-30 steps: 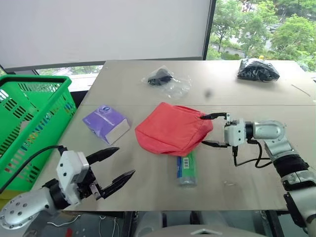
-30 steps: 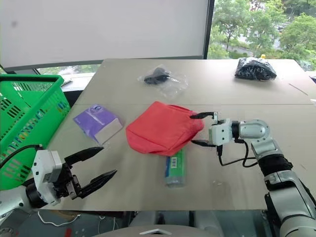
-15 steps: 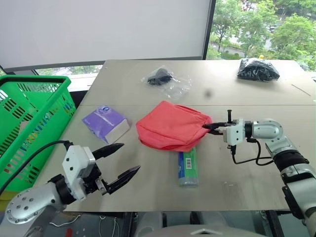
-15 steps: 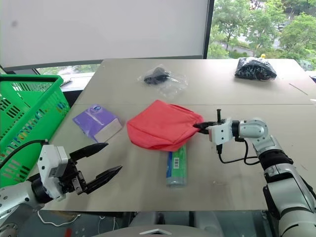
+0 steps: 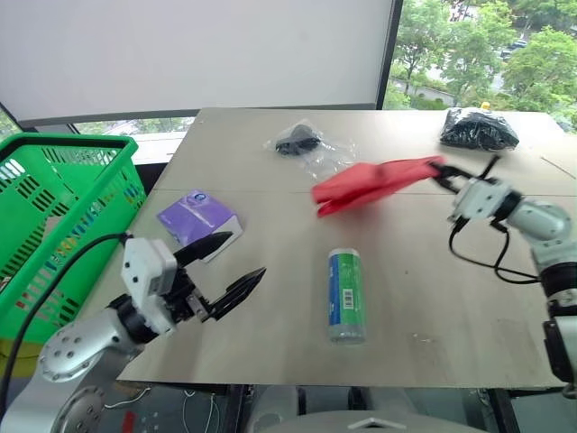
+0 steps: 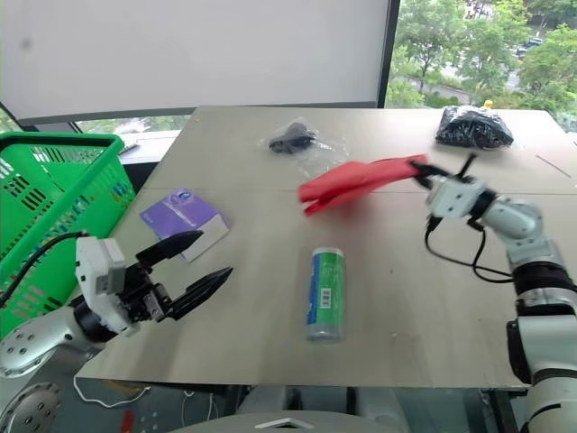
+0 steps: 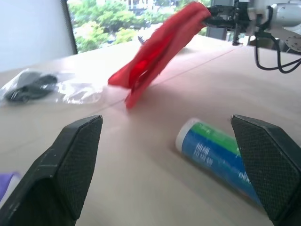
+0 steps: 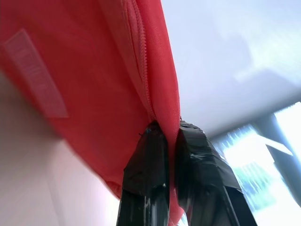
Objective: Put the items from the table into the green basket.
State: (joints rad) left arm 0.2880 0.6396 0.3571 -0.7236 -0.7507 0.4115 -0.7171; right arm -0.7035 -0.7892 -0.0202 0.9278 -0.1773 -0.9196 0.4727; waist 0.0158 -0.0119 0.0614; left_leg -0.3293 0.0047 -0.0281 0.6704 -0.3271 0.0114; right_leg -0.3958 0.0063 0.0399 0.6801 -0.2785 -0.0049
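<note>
Right gripper (image 5: 442, 176): clamped on one edge of the red pouch (image 5: 370, 182), which a second ago lay flat on the table (image 5: 433, 298) and now hangs lifted above it, trailing leftward.
Left gripper (image 5: 225, 275): jaws wide, empty, hovering at the near table edge.
Cylinder (image 5: 345, 295): uncovered, lying mid-table.
Tissue pack (image 5: 198, 219), clear bag (image 5: 306, 144), black bag (image 5: 478, 129): on the table.
Green basket (image 5: 54, 225): far left; the pouch likely needs carrying across or handing over.

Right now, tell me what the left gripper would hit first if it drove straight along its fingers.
Likely the lifted red pouch hanging ahead between the open left gripper fingers' line; the green-blue barcoded cylinder lies below it. Depth is uncertain.
</note>
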